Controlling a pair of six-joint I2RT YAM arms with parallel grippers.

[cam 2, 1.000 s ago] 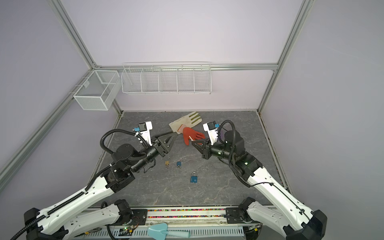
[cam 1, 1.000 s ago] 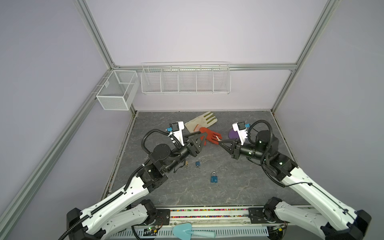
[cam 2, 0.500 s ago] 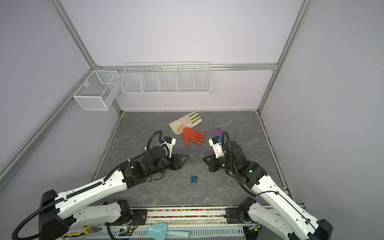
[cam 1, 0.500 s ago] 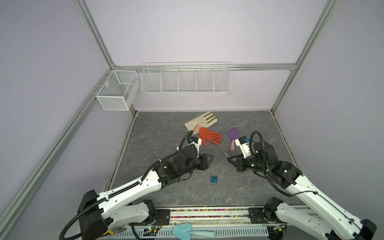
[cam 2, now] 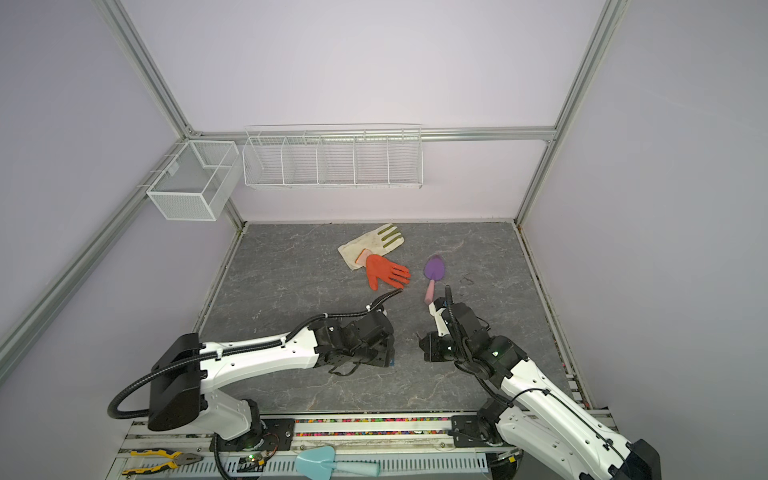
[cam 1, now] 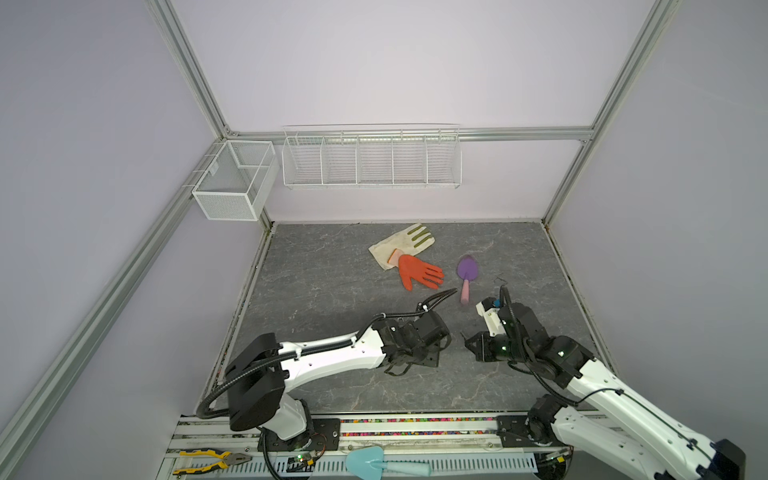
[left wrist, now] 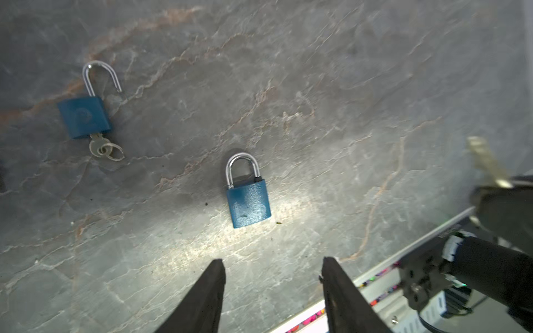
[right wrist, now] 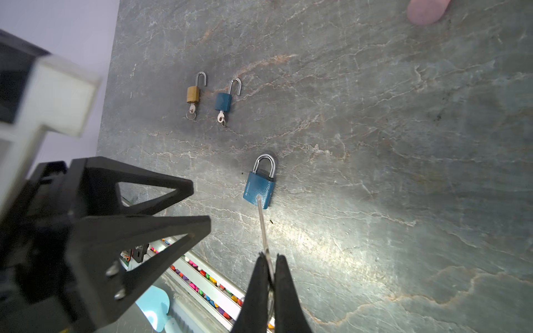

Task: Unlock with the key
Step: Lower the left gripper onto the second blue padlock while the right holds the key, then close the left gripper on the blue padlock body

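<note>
Between the two black fingers (right wrist: 256, 288) of the right hand (right wrist: 271, 257) a thin silver key (right wrist: 262, 222) is gripped tightly by its head, and its blade sticks out forward. In the right wrist view the tip of the blade lies over the lower edge of the large blue padlock (right wrist: 259, 186), but the left wrist view shows the key off to the side of this padlock and not touching it. The padlock lies flat on the grey stone-patterned desk (cam 1: 332, 270), with its shackle closed. The left hand (left wrist: 271, 260) hangs near the bottom end of the same padlock; its fingers (left wrist: 207, 294) stand apart and nothing is between them. Farther away on the desk lie a small blue padlock (right wrist: 223, 101) and just beside it a brass padlock (right wrist: 193, 94), both with the shackle swung open and small keys (right wrist: 221, 117) in their keyholes. In both top views the two hands face each other near the front of the desk, and behind them lie an orange glove (cam 1: 417, 272), overlapping a pale glove (cam 1: 401, 245), and a purple trowel (cam 1: 467, 268).
</note>
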